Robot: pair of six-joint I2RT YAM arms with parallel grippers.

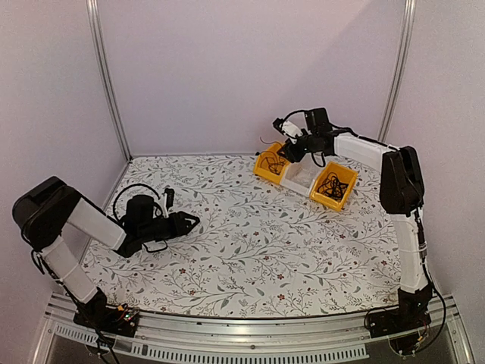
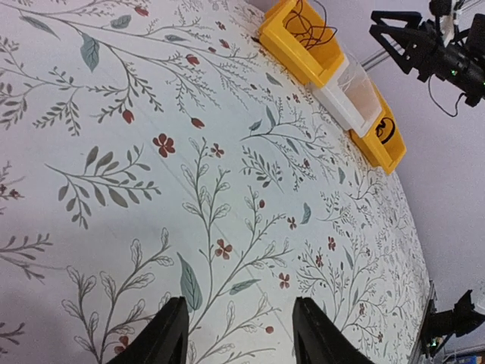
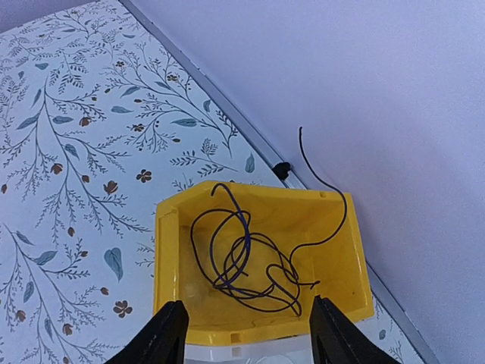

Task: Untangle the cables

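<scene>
Currently right gripper point(image 3: 246, 334) hangs over the left yellow bin point(image 3: 170, 243), jaws spread wide, nothing between them. 1 thin black cable point(image 3: 242, 262) lies loosely looped on that bin's floor, in the lower middle of the right wrist frame; 1 end climbs over the far rim and sticks out toward the back wall point(image 3: 394, 91). Top view: 3 bins side by side in a row, upper right of centre: yellow, white bin point(image 1: 301, 179), yellow. The right yellow bin point(image 1: 342, 202) holds another black cable clump point(image 1: 332, 186). White one: contents can't tell. Meanwhile left gripper point(image 2: 239, 337) sits low over the floral table cover point(image 2: 114, 114) at the left of the top view, well apart from the bins, jaws half open, gripping nothing
</scene>
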